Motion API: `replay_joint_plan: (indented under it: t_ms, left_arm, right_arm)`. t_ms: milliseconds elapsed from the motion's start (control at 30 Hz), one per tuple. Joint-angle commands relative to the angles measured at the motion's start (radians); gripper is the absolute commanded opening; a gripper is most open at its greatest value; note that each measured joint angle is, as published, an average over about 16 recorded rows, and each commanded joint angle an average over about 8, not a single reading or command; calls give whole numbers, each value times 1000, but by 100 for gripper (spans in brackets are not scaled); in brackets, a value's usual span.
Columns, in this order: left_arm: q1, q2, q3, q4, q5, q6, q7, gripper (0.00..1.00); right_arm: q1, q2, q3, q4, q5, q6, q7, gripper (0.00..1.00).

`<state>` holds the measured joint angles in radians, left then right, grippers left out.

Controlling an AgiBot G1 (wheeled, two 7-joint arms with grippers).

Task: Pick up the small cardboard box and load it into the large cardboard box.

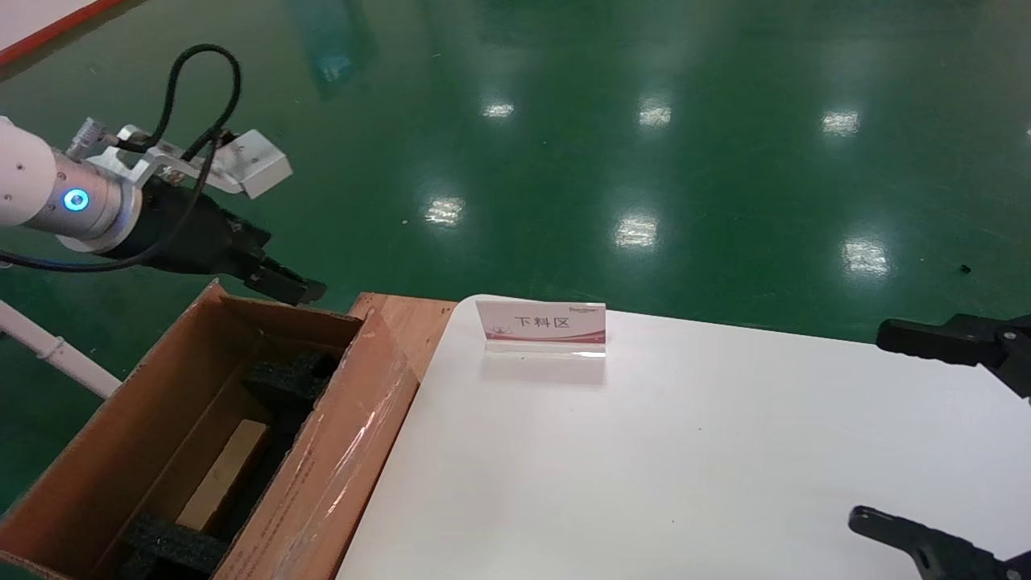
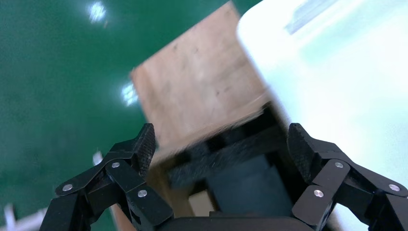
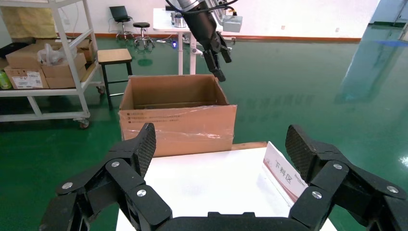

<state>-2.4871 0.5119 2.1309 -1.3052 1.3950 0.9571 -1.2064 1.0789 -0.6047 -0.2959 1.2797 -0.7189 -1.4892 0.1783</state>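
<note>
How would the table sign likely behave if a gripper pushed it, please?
The sign stands upright on a thin clear base, so it would probably tip easily. It looks light, and on the smooth white table it might slide instead.

White table [image 1: 685, 451] carries a small sign card [image 1: 541, 326] near its far edge

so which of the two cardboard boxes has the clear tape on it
The large cardboard box, standing open beside the white table, has the glossy tape along its flap. The small cardboard box lies inside it, plain.
</note>
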Motion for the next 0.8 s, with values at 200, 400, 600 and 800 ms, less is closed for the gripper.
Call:
replay_joint_plan:
  t_ms: [200, 400, 600, 800]
  left_arm:
    - [137, 8, -187, -7, -65, 51, 101, 100]
    - [287, 19, -382, -3, -135, 109, 209, 100]
    - [436, 29, -577, 0, -205, 166, 316, 100]
    - [586, 40, -772, 3, -276, 223, 424, 100]
  right_arm:
    - [0, 0, 0, 0, 0, 0, 0, 100]
    - [0, 0, 0, 0, 0, 0, 0, 100]
    - [0, -1, 1, 0, -1, 0, 0, 100]
    - [-1, -1, 3, 0, -2, -1, 1, 100]
